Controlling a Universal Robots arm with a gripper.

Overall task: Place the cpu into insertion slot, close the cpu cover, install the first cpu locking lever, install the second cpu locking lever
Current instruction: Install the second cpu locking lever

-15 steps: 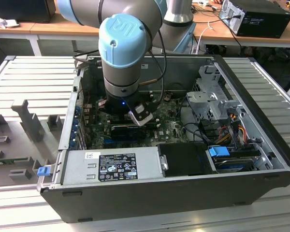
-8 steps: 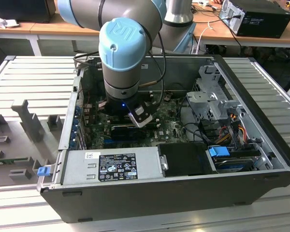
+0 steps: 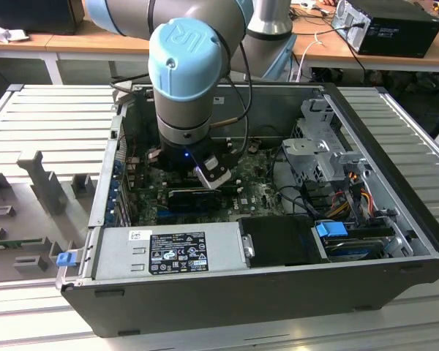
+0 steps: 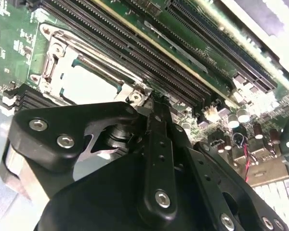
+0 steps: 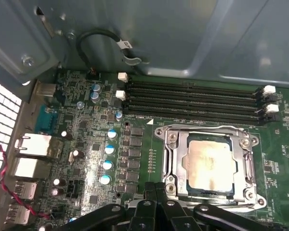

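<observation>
- cpu (image 5: 208,162) is sitting in the insertion slot (image 5: 185,185), silvery face up, right next to the memory slots (image 5: 192,103)
- cpu cover (image 5: 245,159) looks closed down around the cpu
- claw (image 5: 156,190) is hovering just at the slot's edge; it's shut; can't tell if it's gripping anything
- arm (image 3: 186,80) reaches down into the open computer case (image 3: 205,289)

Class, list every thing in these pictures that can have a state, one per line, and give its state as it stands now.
cpu: seated in the insertion slot, silvery face up.
cpu cover: closed down, framing the chip.
memory slots: one filled, the rest unfilled.
computer case: side open.
gripper: down on the board at the socket's edge, holding nothing visible.
</observation>
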